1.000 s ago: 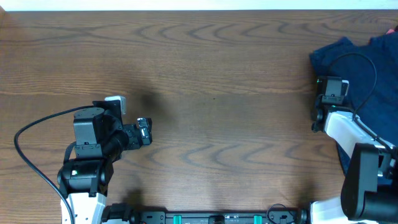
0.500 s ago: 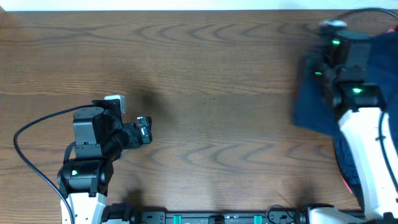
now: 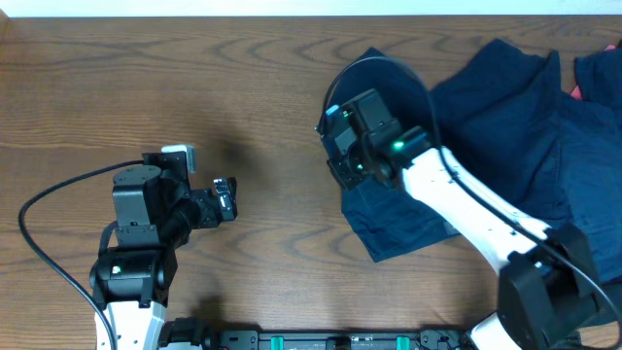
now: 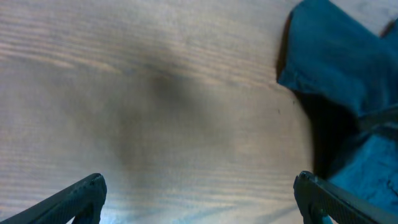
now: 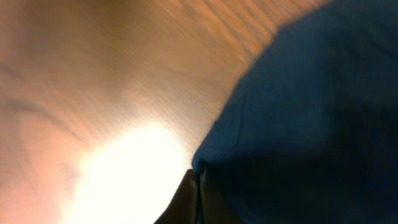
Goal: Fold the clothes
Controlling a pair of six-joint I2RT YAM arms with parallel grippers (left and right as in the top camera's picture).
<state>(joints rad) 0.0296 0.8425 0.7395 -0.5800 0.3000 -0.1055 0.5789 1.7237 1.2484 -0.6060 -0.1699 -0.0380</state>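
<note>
A dark navy garment stretches from the table's right side toward the middle. My right gripper is shut on its left edge, with cloth hanging below it. In the right wrist view the closed fingers pinch the navy cloth above the wood. My left gripper is open and empty over bare table at the left; its wrist view shows both fingertips wide apart and the garment's edge at the upper right. More navy cloth lies at the far right.
The wooden table runs to a white strip at the far edge. A bit of pink cloth shows at the far right. A black cable loops from the left arm's base.
My right arm swung from the right edge to the far right corner, then toward the table's middle, dragging the navy garment leftward with it. The left arm has not moved.
</note>
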